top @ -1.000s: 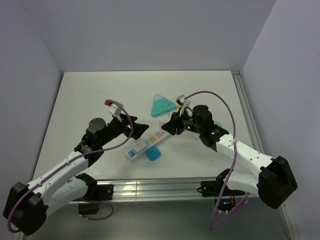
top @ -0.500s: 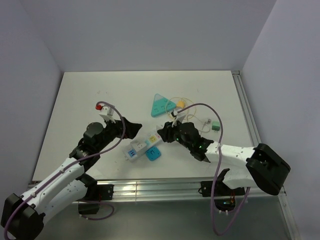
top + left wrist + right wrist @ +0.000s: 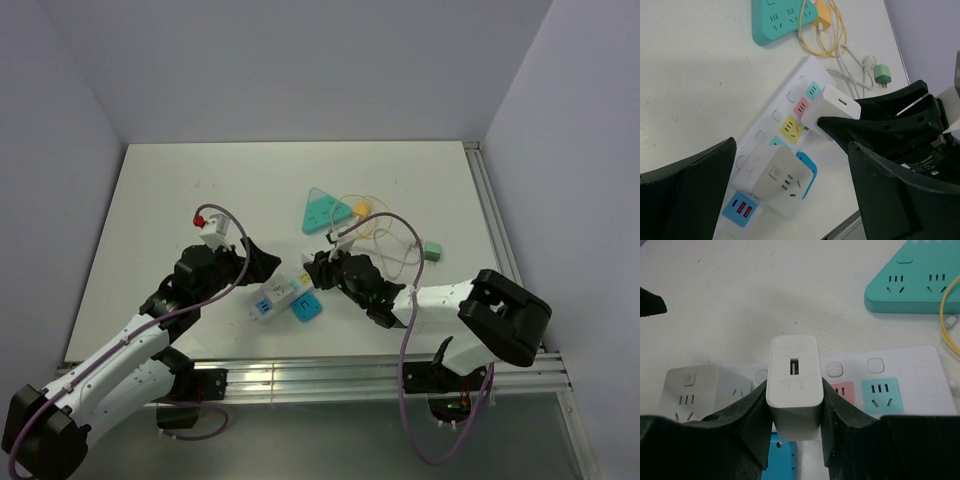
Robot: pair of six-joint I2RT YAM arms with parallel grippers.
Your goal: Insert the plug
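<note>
White arm links, black joints, purple cables, black fingers, tiny lettering, perhaps a label.

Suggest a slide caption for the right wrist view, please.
Jaws of the right gripper clamp a white charger over the power strip, beside its pink socket.

A white table carries a long white power strip with coloured sockets, lying at a slant near the table's front edge, and a blue block right against the strip's near side. Farther back lies a teal triangular socket block, with a yellow charger and its looped yellow cable just beside it. A small green charger on a white lead lies off to the right
</note>
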